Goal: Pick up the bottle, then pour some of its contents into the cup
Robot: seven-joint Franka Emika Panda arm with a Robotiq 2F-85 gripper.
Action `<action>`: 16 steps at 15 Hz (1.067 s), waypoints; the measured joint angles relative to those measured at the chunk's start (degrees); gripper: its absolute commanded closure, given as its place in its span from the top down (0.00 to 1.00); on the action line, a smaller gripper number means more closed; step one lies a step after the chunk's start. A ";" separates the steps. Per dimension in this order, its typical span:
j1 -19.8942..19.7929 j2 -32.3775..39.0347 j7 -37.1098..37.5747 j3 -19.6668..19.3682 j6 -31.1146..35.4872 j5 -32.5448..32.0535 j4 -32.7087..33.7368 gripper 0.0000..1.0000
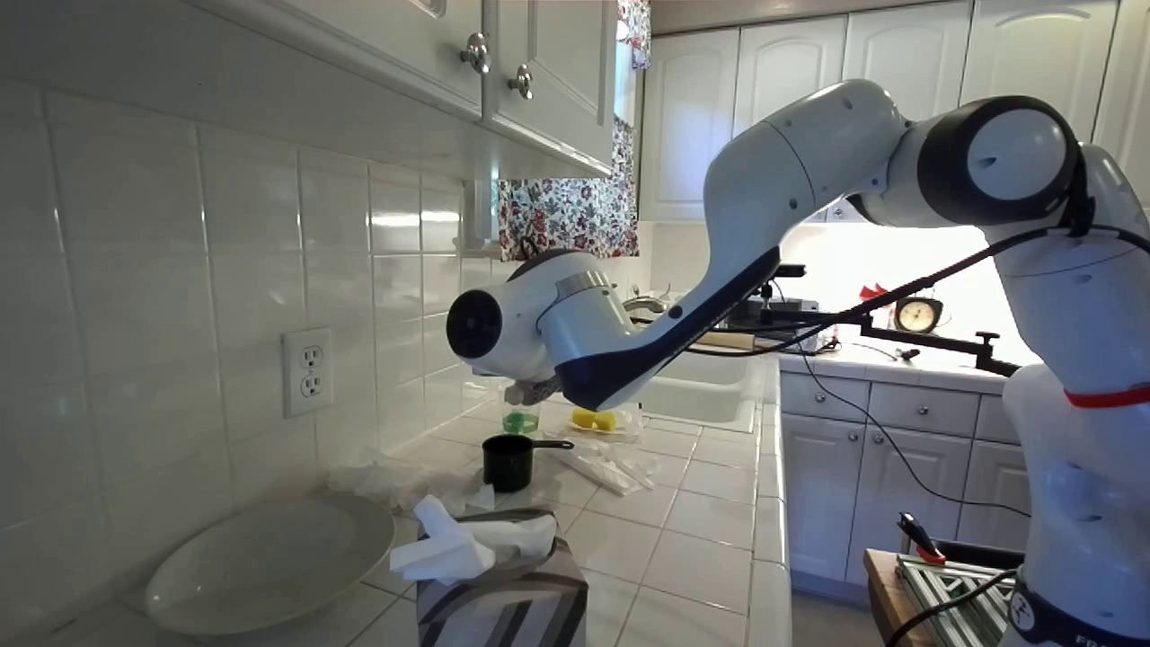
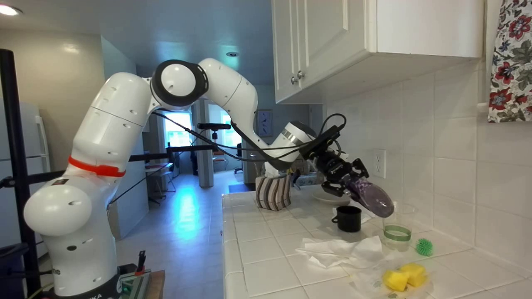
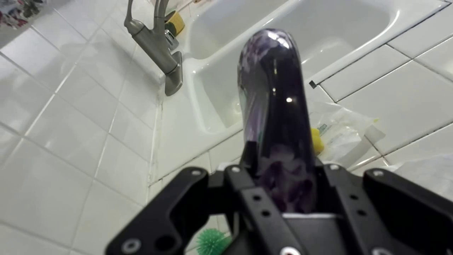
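The purple translucent bottle [image 2: 372, 198] hangs tilted above the counter, its rounded end pointing down and outward, away from the arm. My gripper [image 2: 348, 180] is shut on the bottle's other end. In the wrist view the bottle [image 3: 274, 92] sticks out from between the black fingers [image 3: 249, 157], and they touch its sides. The black cup [image 2: 349, 219] stands upright on the tiles, below the gripper in that exterior view. Its handle shows in both exterior views, and the cup [image 1: 508, 463] is apart from the bottle. Which end of the bottle has the opening cannot be seen.
A clear tumbler with a green band [image 2: 397, 233] stands close beneath the bottle's rounded end. Around it lie a green spiky ball [image 2: 424, 247], yellow pieces [image 2: 404, 277] and crumpled plastic [image 2: 345, 251]. A tissue box [image 1: 503, 593], white plate [image 1: 269, 566] and overhead cabinet [image 1: 548, 72] are nearby.
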 measured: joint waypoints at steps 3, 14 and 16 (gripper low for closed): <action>0.16 0.02 0.00 0.04 -0.31 -0.30 -0.01 0.08; 0.54 0.02 0.08 0.59 -0.96 -1.48 -0.02 0.08; 0.54 0.02 0.15 0.60 -0.96 -1.48 -0.02 0.08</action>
